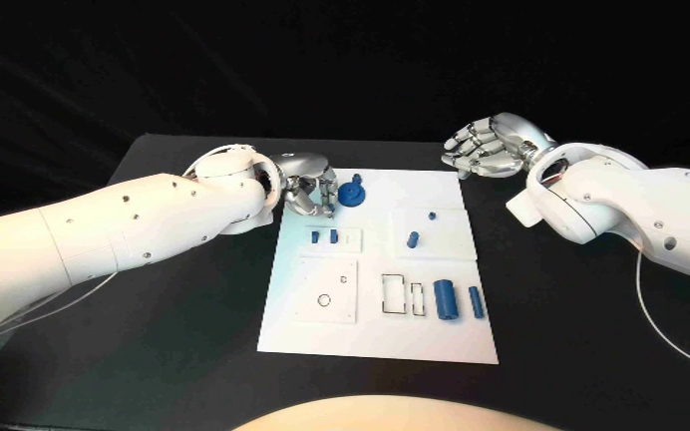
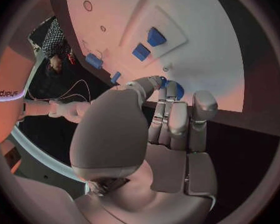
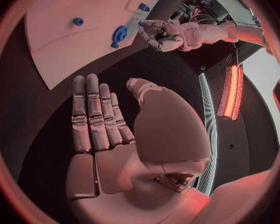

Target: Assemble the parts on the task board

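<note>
1. Black table (image 1: 172, 351) filled lower frame in head view.
2. Task board (image 1: 377, 336) lay mid-frame w/ blue parts on it.
3. Left hand (image 1: 305, 195) at board's upper-left corner, fingertips (image 2: 167, 86) just beside the round blue part (image 1: 352, 194); whether it gripped anything, can't tell.
4. Right hand (image 1: 489, 148) hung past board's upper-right corner, off the board, fingers straight & close together, holding nothing.
5. 2 blue cylinders (image 1: 446, 299) stood lower right on board.
</note>
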